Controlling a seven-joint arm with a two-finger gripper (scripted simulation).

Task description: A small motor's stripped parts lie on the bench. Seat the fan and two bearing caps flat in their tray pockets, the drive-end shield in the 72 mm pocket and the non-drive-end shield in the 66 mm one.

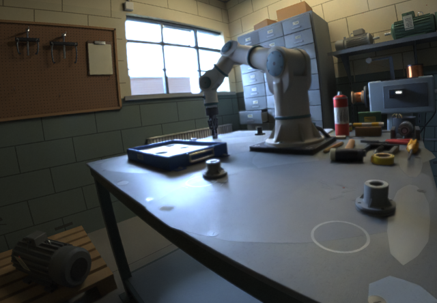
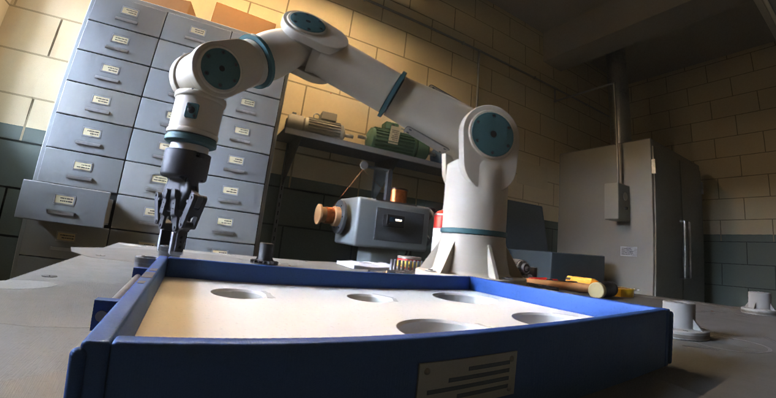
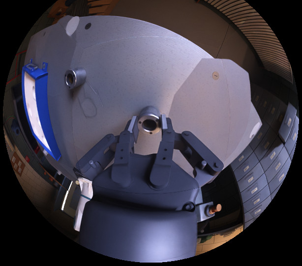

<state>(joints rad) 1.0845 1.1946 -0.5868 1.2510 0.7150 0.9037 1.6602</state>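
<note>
A small metal bearing cap (image 3: 148, 123), a ring with a centre bore and bolt holes, sits on the bench behind the tray, and my gripper (image 3: 148, 127) is closed on it. Seen from the side cameras, my gripper (image 1: 213, 134) (image 2: 175, 246) reaches straight down past the far corner of the blue tray (image 1: 176, 152) (image 2: 358, 320), whose white insert shows several empty round pockets. A flanged grey shield (image 1: 214, 169) stands on the bench near the tray. A larger flanged shield (image 1: 375, 197) stands further off, toward the bench's near end. A dark fan part (image 2: 264, 253) stands behind the tray.
The tray's raised blue wall (image 2: 157, 265) is well off to the side of my gripper. My arm's base (image 1: 293, 141) stands on its plate to the right. A hammer, tape roll and hand tools (image 1: 370, 151) lie beyond it. The filing cabinet (image 2: 135, 124) stands behind the bench.
</note>
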